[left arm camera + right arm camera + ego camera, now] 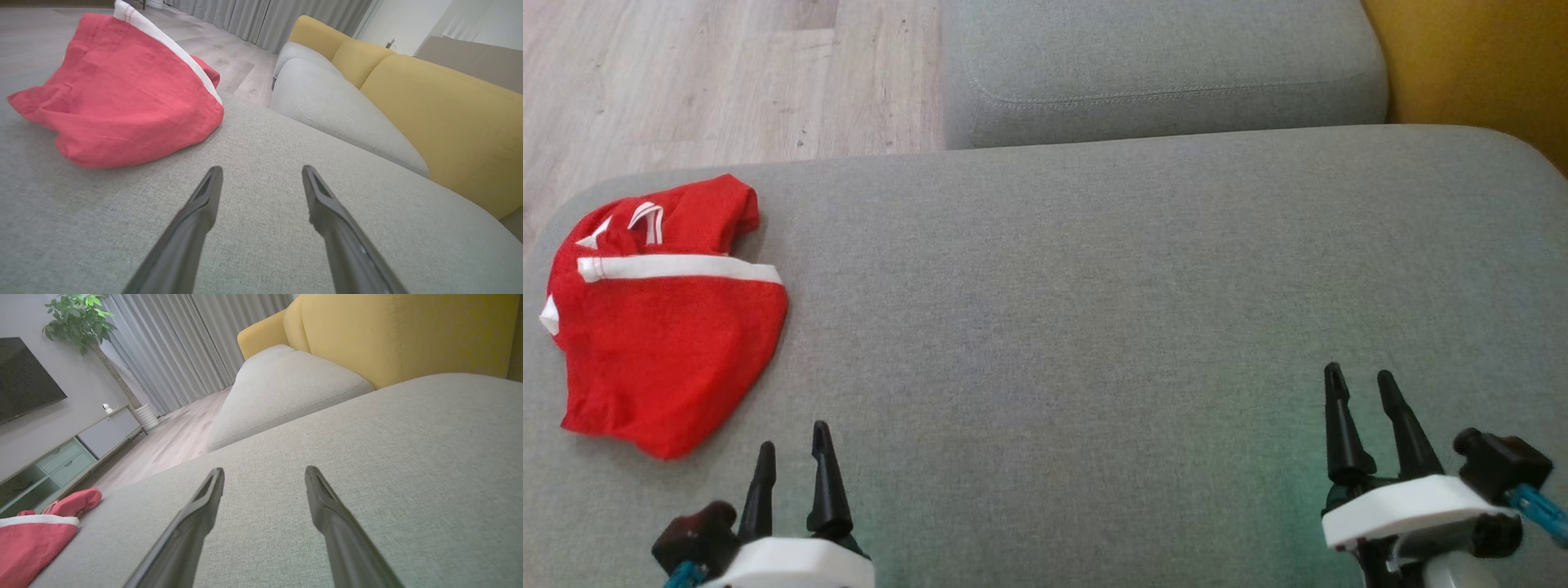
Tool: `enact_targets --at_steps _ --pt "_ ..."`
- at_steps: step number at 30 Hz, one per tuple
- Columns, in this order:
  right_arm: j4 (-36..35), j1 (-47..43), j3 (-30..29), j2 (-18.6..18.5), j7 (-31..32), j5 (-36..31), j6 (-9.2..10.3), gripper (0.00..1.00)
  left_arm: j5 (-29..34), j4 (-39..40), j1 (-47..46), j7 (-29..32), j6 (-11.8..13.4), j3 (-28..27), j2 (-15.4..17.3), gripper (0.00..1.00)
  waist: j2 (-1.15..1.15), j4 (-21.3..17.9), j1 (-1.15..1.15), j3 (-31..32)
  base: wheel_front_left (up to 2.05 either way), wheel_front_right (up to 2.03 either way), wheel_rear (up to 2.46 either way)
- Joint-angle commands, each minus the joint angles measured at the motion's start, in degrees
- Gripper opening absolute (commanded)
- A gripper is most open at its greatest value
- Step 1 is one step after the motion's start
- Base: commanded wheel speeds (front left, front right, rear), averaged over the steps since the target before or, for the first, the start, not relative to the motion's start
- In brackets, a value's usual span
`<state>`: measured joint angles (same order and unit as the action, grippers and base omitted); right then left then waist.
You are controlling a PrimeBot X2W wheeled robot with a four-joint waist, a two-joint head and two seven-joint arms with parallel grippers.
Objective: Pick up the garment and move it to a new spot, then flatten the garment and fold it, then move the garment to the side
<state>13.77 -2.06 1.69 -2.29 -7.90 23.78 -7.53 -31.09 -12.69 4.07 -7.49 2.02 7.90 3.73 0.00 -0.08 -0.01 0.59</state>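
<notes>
Red garment (662, 318) with white trim lies bunched at the far left of the grey seat cushion (1111, 294), near its edge. Left gripper (793, 437) and right gripper (1360, 371) both spread wide, nothing held. Left one is near the garment, right one well apart from it.

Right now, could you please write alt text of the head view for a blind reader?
A crumpled red fabric garment with white trim lies at the left end of a grey upholstered sofa cushion. Near the bottom edge, the left gripper and right gripper stand open and empty.
</notes>
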Motion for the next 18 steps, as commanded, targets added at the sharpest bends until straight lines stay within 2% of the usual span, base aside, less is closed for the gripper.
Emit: enact_targets --at_steps 1,18 --pt "-1.72 1.36 1.37 -0.47 -0.84 -1.49 0.03 1.00 1.35 2.09 -0.90 -0.72 0.26 -0.75 0.79 1.00 0.00 0.00 0.01 0.00 0.00 0.00 0.00" --pt "-1.92 1.00 3.11 -0.54 -2.46 -13.91 0.04 1.00 10.34 3.70 0.51 -2.63 2.73 0.34 1.41 1.00 0.00 -0.09 0.01 -0.05 0.00 0.00 0.00"
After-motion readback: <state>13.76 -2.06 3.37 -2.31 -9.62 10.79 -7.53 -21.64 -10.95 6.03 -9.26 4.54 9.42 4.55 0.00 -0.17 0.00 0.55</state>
